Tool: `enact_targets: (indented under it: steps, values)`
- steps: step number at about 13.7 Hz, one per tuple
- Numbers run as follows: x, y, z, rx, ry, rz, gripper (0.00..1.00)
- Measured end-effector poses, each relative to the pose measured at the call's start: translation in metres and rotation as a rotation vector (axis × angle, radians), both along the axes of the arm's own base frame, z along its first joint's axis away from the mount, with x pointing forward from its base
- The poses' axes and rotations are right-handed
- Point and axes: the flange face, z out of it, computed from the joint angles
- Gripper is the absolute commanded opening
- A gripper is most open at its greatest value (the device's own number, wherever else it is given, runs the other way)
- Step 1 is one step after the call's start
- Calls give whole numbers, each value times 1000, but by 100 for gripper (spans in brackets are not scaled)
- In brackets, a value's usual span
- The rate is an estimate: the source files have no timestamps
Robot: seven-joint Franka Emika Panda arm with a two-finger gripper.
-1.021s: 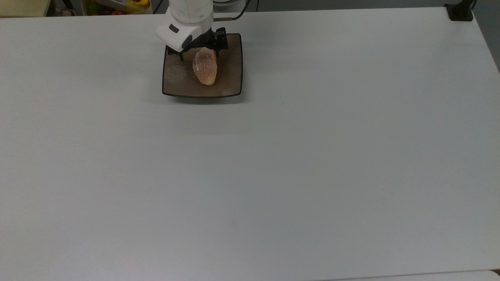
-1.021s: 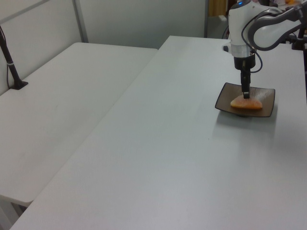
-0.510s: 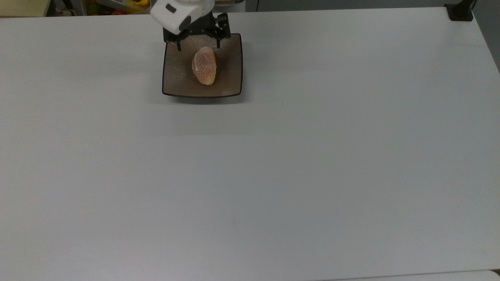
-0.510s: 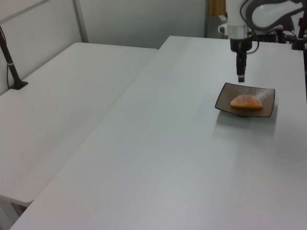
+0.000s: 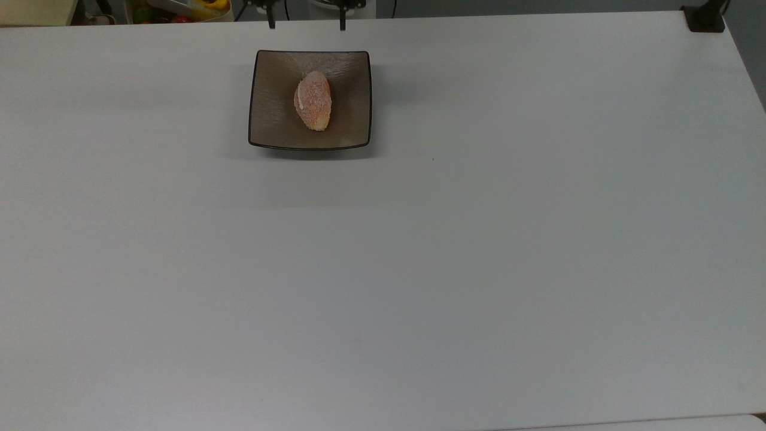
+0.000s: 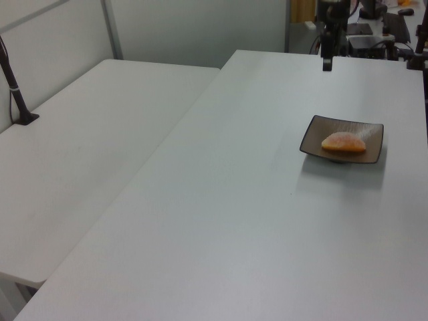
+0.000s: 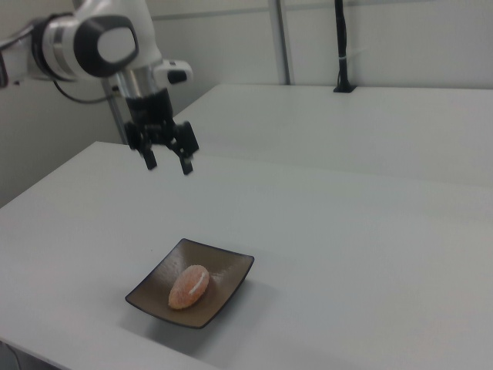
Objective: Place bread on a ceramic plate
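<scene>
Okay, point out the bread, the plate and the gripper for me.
bread [image 5: 313,100], top view, middle of its speckled crust
plate [image 5: 272,123], top view, bare brown surface beside the bread
gripper [image 7: 168,161], right view, midway between its open fingertips

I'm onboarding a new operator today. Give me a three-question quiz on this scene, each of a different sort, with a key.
1. True or false: the bread lies on the ceramic plate.
2. The gripper is: A) shut on the bread, B) open and raised clear of the plate, C) resting on the table.
3. Fill in: the plate's outline is ____.

Key: 1 true; 2 B; 3 square.
</scene>
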Motion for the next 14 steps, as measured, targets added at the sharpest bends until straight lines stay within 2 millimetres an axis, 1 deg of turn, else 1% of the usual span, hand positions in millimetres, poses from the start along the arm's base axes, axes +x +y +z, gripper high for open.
enact_targets:
  steps: [2,4,7,11,14]
  values:
    - [-2,4,24,38,-16,-17,100]
    - [-2,6,38,58,-32,-29,100]
    - [-1,9,39,115,-38,-37,100]
    - [11,-6,46,139,-125,-18,100]
    - [13,-15,46,137,-139,32,100]
